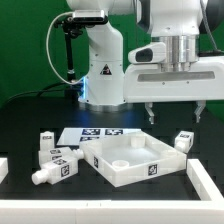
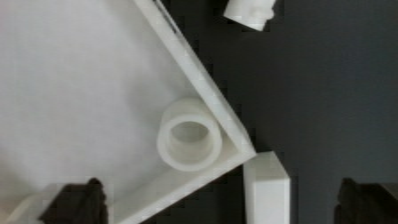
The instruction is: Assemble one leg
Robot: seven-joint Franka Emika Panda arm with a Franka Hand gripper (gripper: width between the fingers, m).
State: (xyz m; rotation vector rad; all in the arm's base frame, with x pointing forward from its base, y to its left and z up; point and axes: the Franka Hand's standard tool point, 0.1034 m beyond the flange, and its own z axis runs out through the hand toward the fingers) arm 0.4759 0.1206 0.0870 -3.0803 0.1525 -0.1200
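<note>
Legs (image 1: 55,170) lie in a group on the dark counter (image 1: 85,195) at the exterior view's left, none lifted yet; one more leg (image 1: 183,142) stands just beside the tabletop (image 1: 135,168) at that view's right. The gripper (image 1: 174,115) hangs above the tabletop, fingers (image 1: 148,112) apart and empty, so I judge the first reach is in hand: next it must lower over the tabletop's edge and close. The room behind is green.

The white tabletop (image 1: 120,170) glows bright against the dark table (image 1: 90,203); behind it, bluish light tints the robot base (image 1: 100,80). The wrist view is soft, the jaws dark blurs.
</note>
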